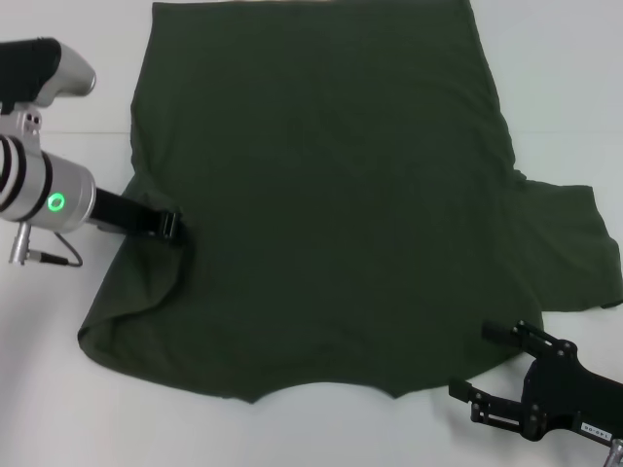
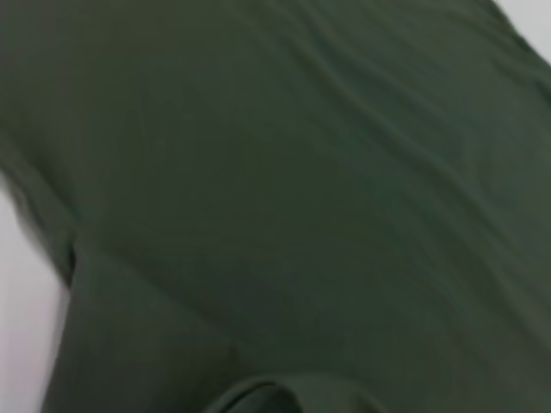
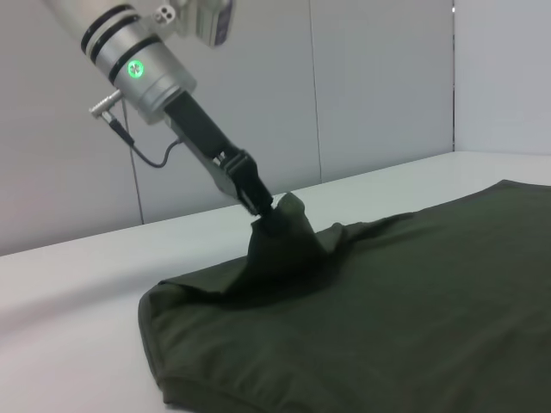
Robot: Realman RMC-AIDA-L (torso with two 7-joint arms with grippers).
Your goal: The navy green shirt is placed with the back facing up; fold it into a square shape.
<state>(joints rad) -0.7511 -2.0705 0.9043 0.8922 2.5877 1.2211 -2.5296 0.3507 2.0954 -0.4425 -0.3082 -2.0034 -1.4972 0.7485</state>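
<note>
Already the left hand (image 1: 175, 226) is clamped on the navy green shirt (image 1: 331, 195), spread on the white counter (image 1: 68, 389), lifting its left sleeve; next, carry it rightward. Right hand (image 1: 487, 365) waits near-right, fingers apart.

Bright, even light, soft shadows (left wrist view blurred).

The shirt (image 1: 331, 195) lies spread on the table (image 1: 58, 409). The left gripper (image 1: 180, 229) sits at its left edge, pinching up a peak of cloth, with the folded-in left sleeve just beside it. The right gripper (image 1: 482, 362) hovers off the near right corner, the right sleeve beyond it.
</note>
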